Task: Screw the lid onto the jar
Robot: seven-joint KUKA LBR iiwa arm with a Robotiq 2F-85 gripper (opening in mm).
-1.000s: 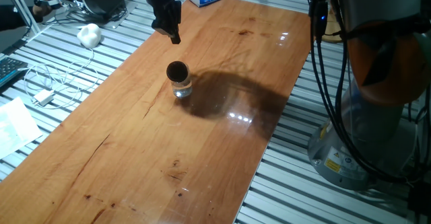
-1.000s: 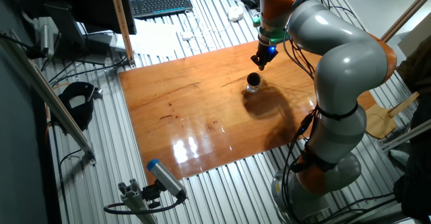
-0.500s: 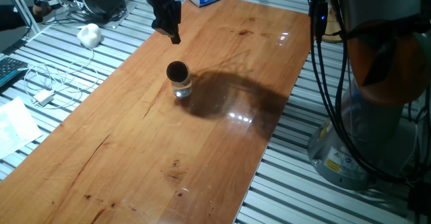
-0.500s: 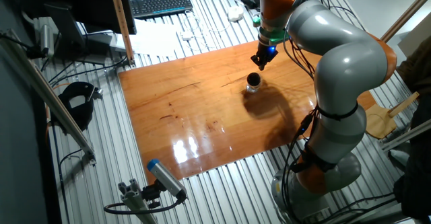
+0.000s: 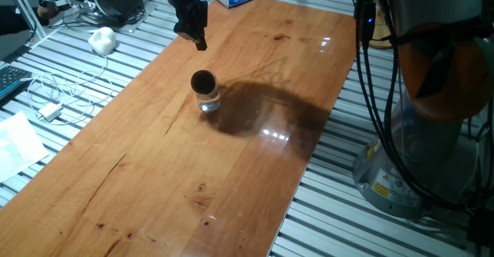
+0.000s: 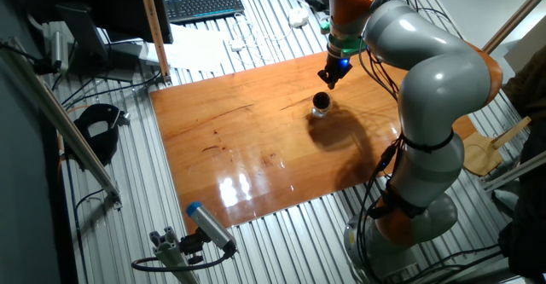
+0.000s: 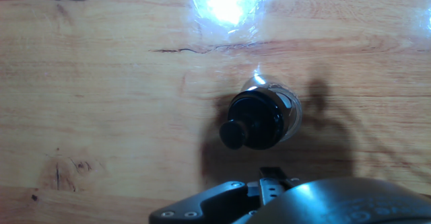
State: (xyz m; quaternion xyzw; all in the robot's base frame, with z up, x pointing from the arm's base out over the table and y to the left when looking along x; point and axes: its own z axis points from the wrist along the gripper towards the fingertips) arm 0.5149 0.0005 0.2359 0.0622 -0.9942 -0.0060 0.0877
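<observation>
Nothing had changed from the earlier pictures in either fixed view: the arm, the hand and the jar all sat exactly where they had been half a second and a full second before. The hand (image 5: 199,41) hung above the desk (image 5: 154,157) in the upper middle of the frame, clear of the jar and holding nothing; its dark fingers looked close together, but how far they were parted could not be told from any view. In the other fixed view the hand (image 6: 331,79) pointed downward just above and to the right of the jar (image 6: 320,107). The jar (image 5: 207,100) stood upright on the wooden desk, a little above and left of the frame's centre, its long axis vertical and its mouth facing up. It was a short, shiny, clear glass cylinder, and the lid (image 5: 203,81) sat on top of it, a small round glossy black cap about as wide as the jar. In the hand view the lid (image 7: 254,120) appeared near the middle of the frame, seen from above, with a small round knob toward its lower left, and the jar (image 7: 291,114) showed as a glassy rim at its right edge.
</observation>
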